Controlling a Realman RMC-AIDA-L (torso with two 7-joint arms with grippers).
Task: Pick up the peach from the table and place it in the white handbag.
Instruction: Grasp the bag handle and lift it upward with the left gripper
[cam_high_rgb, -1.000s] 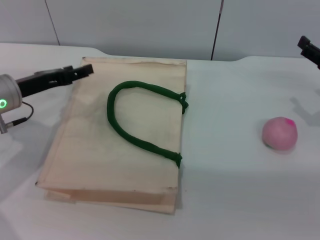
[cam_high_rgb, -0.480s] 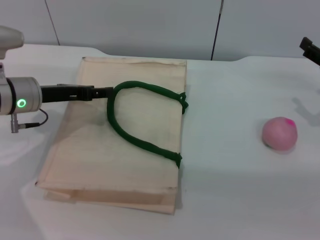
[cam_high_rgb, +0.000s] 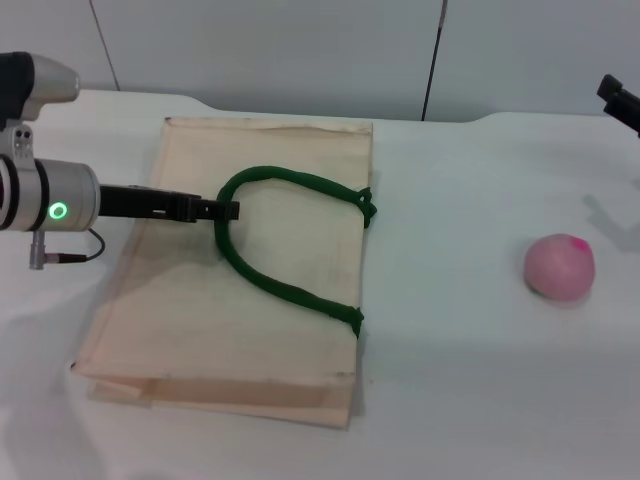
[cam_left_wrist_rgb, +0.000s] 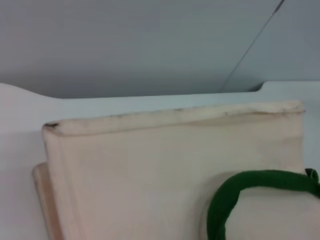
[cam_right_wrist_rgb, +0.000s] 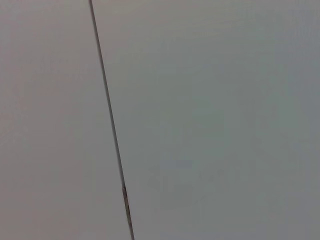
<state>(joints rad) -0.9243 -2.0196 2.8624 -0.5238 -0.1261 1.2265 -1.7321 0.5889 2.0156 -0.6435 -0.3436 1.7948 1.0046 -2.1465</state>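
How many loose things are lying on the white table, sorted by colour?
Cream: 1, the flat cream fabric handbag with a dark green rope handle.
Pink: 1, the small round pink peach.
Total: 2.

Left arm: silver-grey cylindrical wrist segment, small glowing green ring light on side. Pale grey rounded housing above it, dark band at edge. Thin black cable loops beneath wrist, ends in small metal plug. Left gripper: slim, matte black, long narrow fingers. Right gripper: only black angular tip visible at frame edge, details too small to tell.
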